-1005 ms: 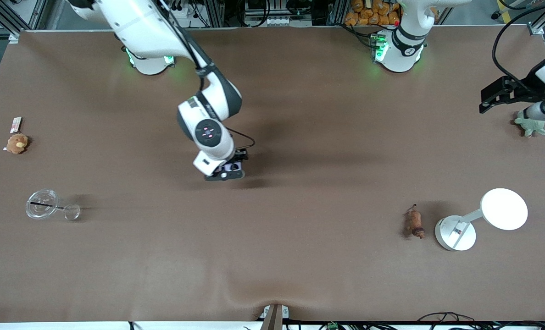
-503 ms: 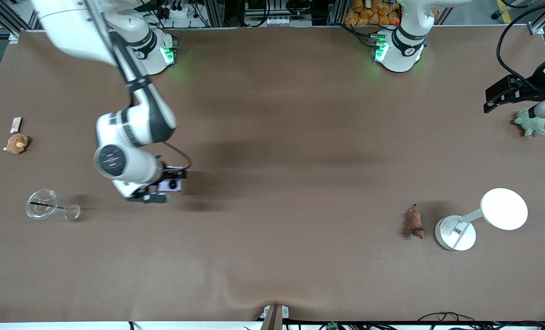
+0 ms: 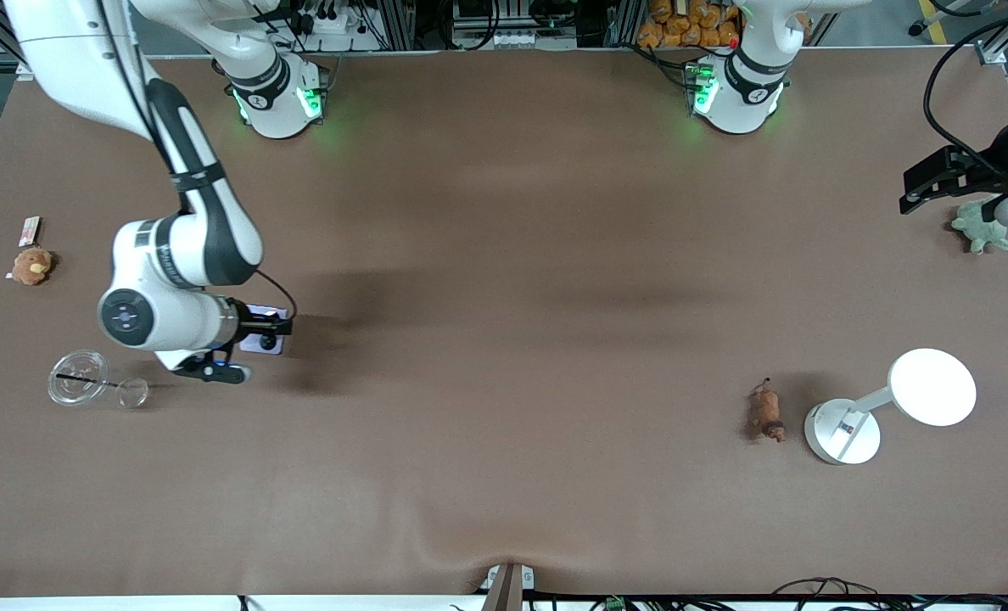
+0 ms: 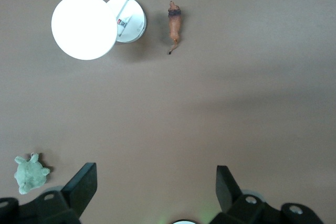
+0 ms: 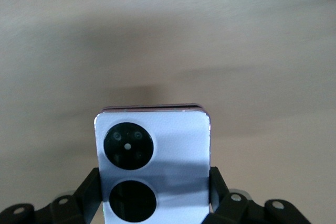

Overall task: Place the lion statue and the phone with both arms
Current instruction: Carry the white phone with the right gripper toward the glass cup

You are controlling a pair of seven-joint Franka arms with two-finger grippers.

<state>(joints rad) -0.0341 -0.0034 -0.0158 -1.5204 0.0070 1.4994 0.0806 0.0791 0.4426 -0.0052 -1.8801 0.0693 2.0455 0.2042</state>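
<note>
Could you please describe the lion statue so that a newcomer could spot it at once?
Find the white round-headed lamp toward the left arm's end of the table. Beside its base lies the lion statue, a tiny, elongated brown animal with a thin tail, unlike the green plush turtle.

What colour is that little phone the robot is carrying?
The phone is pale lavender-white with two black circles, clearest in the right wrist view.

A wide table covered in matte brown cloth (image 3: 521,255) carries a small brown lion statue (image 3: 767,411) just beside a white round-headed desk lamp (image 3: 890,406). A green plush turtle (image 3: 982,229) lies at the left arm's end. At the right arm's end lie a tan plush toy (image 3: 31,265), a small white packet (image 3: 29,229) and a clear stemmed glass.
</note>
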